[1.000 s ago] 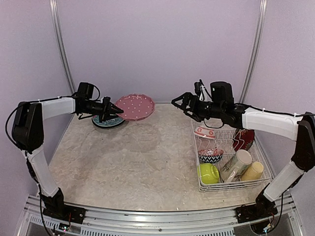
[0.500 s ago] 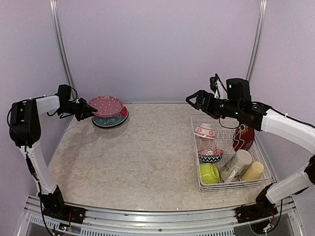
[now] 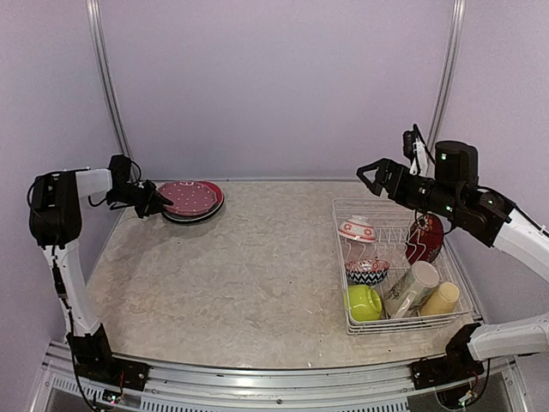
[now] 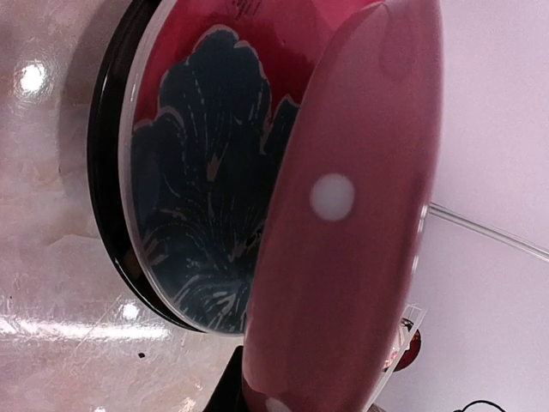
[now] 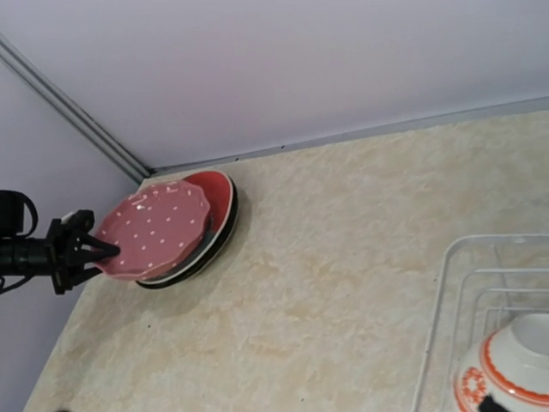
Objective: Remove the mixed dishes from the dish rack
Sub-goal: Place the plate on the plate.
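Pink dotted plate (image 3: 190, 197) is sitting tilted over the plate stack (image 5: 221, 193) at the far-left corner of the desk (image 3: 257, 283), well apart from the dish rack (image 3: 388, 233) on the right side. Left tool (image 3: 157, 202) is pinching the plate's left rim, jaws pressed onto the edge. The plate is extending rightward from the tool, gripped side raised, opposite side dipping toward the blue-flowered plate (image 4: 202, 197) and the black-rimmed plate (image 4: 107, 232) under it. Judging from that, the step in hand is laying this plate on the stack, so the move is calling for lowering the held rim, then letting go. Right tool (image 3: 377, 174) is hovering with jaws spread wide, gripping nothing, above the rack's far-left corner, making the right arm the nearer one for the next dish. Rack's long axis is running near-to-far. It is holding the red-patterned bowl (image 3: 356, 230), blue-chevron bowl (image 3: 367, 271), lime-green bowl (image 3: 364, 302), cream mug (image 3: 413, 287), yellow mug (image 3: 440, 299) and dark red plate (image 3: 426, 239), which is standing on edge. Hard to tell whether the pink plate's low edge is already touching the stack. Left wrist view is cutting off its own fingers almost fully, right wrist view is not showing its fingers clearly, and the right arm is partly hiding the dark red plate.
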Action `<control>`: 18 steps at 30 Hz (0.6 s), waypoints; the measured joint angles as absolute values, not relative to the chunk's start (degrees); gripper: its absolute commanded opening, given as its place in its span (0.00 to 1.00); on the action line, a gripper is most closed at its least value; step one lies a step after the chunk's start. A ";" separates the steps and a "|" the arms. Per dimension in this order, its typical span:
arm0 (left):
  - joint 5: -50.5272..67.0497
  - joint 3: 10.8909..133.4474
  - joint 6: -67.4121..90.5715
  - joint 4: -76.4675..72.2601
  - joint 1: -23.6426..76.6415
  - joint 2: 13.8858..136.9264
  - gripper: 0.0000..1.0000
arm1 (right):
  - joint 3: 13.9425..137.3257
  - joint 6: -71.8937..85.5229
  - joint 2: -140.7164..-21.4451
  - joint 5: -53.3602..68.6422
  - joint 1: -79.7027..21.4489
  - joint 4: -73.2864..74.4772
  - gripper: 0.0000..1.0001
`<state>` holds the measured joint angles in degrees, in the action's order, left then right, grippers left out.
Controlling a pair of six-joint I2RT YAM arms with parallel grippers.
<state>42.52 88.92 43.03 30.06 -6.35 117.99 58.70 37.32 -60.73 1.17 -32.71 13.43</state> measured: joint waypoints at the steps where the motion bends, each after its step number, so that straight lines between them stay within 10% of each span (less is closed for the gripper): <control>1: 42.54 89.43 42.98 30.22 -6.35 118.52 0.00 | 58.30 37.21 -60.03 0.89 -32.69 13.47 1.00; 9: 43.51 93.49 41.87 31.31 -6.17 122.80 0.03 | 56.53 36.86 -58.81 -0.12 -32.60 13.69 1.00; 18: 42.19 98.94 38.22 35.77 -6.20 123.81 0.46 | 56.01 36.86 -58.41 -0.58 -32.49 13.85 1.00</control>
